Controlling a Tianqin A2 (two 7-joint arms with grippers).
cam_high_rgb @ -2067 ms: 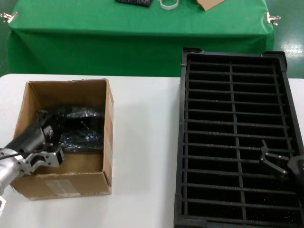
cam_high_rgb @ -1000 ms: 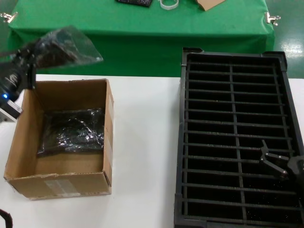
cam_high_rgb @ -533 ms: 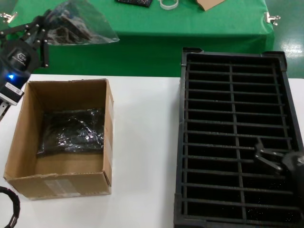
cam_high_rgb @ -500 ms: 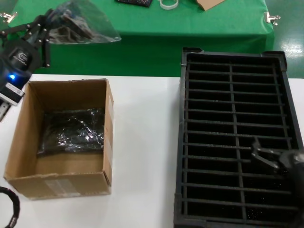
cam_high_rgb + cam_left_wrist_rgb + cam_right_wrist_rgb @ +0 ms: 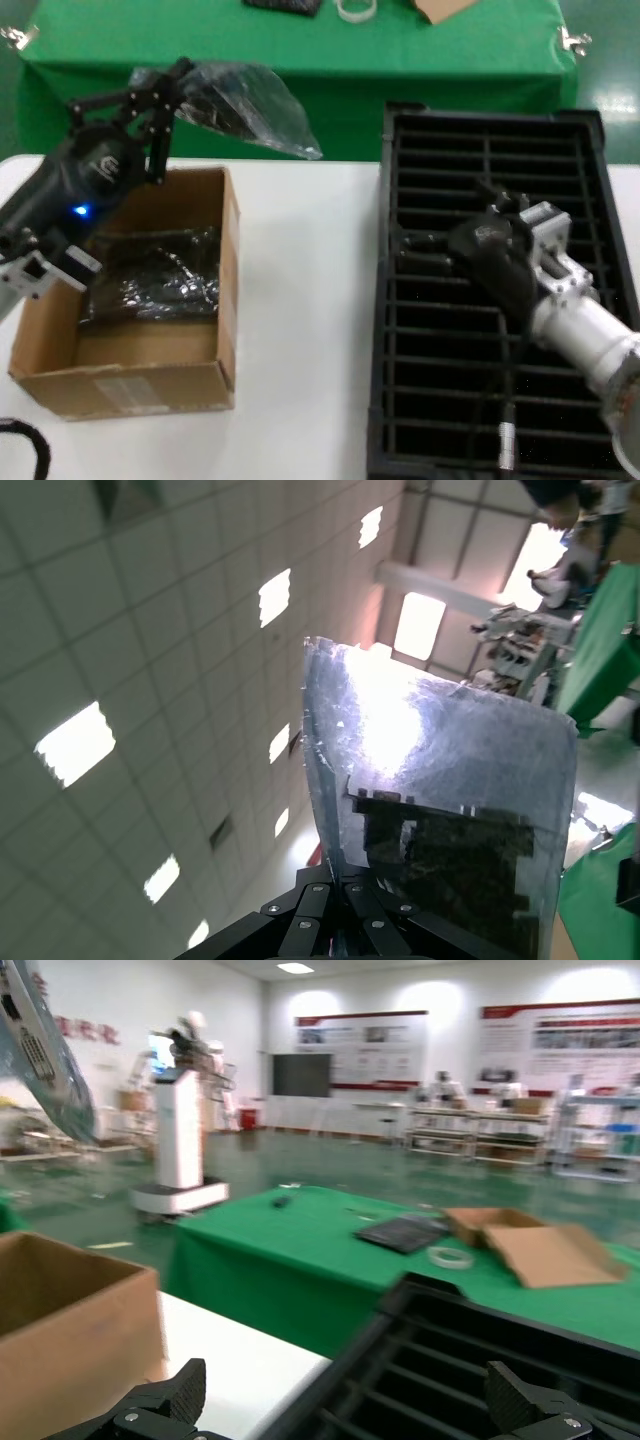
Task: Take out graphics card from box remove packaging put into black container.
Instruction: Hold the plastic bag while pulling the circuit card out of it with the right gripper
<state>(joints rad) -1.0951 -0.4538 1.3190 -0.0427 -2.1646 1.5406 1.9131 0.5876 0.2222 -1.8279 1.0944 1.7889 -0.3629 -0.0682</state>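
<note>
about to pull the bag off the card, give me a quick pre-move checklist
1. left gripper shut on the packaging, held above the box: ok
2. graphics card inside the bag: ok
3. right gripper open: ok
4. right gripper at the bag: not ok, it is over the black container
5. container slots free: ok where visible
6. grip firm enough: cannot tell

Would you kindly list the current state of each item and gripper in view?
left gripper: shut on the packaging, raised above the box
packaging: lifted clear, graphics card inside
box: open, dark bagged bundle inside
black container: slots unfilled
right gripper: open, above the container
</note>
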